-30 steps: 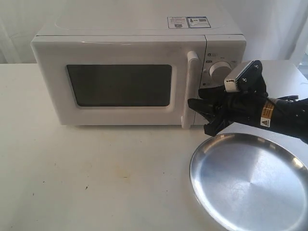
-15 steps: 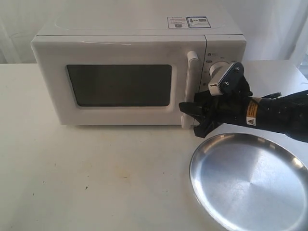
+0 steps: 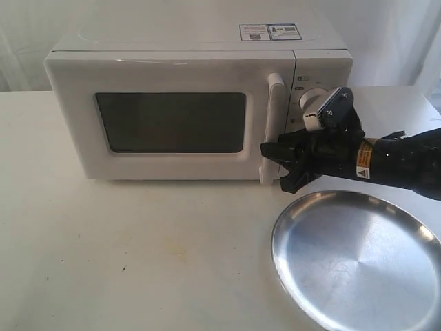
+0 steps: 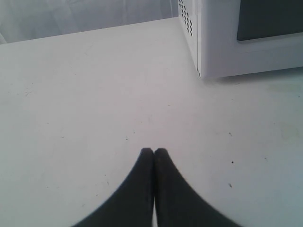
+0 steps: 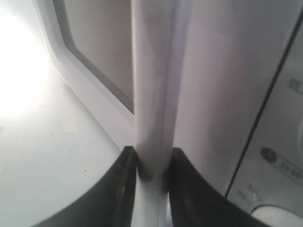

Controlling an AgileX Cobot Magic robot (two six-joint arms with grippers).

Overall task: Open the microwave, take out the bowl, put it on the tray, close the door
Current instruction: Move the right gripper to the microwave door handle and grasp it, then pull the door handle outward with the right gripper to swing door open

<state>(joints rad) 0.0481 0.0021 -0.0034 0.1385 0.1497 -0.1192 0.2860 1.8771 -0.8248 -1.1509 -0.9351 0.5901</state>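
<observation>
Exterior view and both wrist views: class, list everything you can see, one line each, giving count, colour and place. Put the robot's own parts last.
microwave: one, white, at the back of the table
door: one, white with a dark window, shut
handle: one, white vertical bar, on the door's right edge
dial: one showing, white, on the panel right of the door
stickers: two, on the microwave's top
tray: one, shiny silver, front right, nothing on it
bowl: none in view
table: one, off-white
curtain: white, behind
right arm: one, black, above the tray's far rim
right tool: one, black, closed around the handle's lower part
left tool: one, black, shut, over bare table
</observation>
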